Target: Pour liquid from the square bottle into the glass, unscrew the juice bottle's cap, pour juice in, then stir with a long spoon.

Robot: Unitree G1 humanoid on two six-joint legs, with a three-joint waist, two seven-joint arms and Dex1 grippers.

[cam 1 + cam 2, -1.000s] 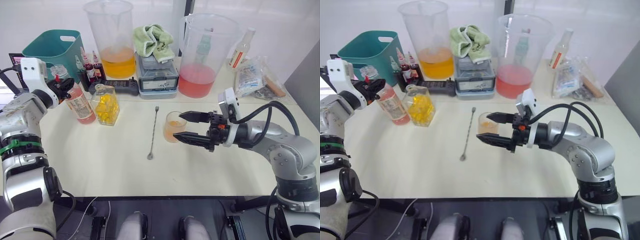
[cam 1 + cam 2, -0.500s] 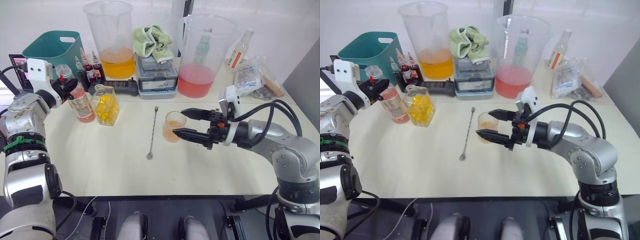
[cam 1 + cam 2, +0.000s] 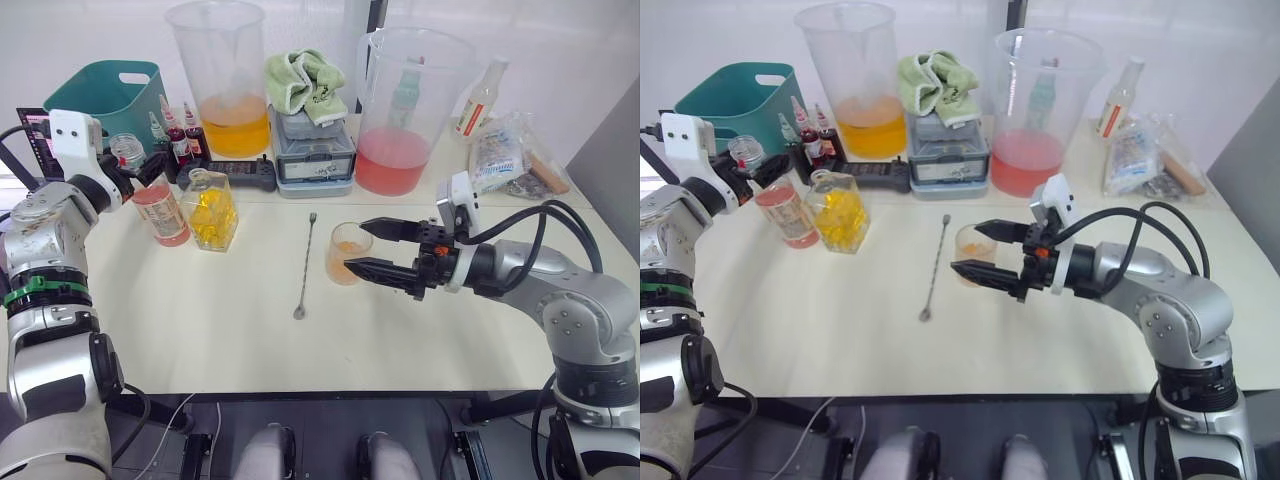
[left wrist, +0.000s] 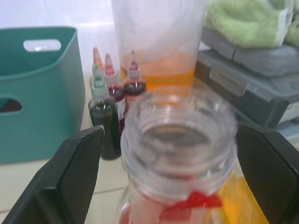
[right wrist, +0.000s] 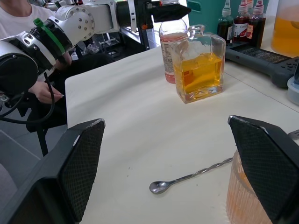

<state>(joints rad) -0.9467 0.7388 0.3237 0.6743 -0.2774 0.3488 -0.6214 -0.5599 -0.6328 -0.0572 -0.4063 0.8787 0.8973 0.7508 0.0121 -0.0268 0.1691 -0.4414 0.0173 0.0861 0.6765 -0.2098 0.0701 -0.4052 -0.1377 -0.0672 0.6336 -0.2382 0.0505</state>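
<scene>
The juice bottle [image 3: 160, 208] stands at the table's left, beside the square bottle [image 3: 212, 208] of yellow liquid. Its mouth [image 4: 180, 135] is open, and the cap is out of view. My left gripper [image 3: 140, 165] is open, a finger [image 4: 70, 179] on each side of the neck without touching it. The glass [image 3: 338, 250], holding a little orange liquid, stands mid-table. My right gripper [image 3: 355, 245] is open, its tips above the glass and short of it. The long spoon [image 3: 306, 265] lies flat just left of the glass.
Two big pitchers [image 3: 222, 75] [image 3: 405, 105] stand at the back with a grey box and green cloth [image 3: 308, 80] between them. A teal bin [image 3: 100, 95], dropper bottles [image 3: 175, 135] and a black remote [image 3: 240, 172] are back left. A person sits [image 5: 14, 18] off the table's left.
My left gripper has opened off the juice bottle's neck, and the bottle now stands upright on the table instead of tilted. The right gripper has barely moved.
</scene>
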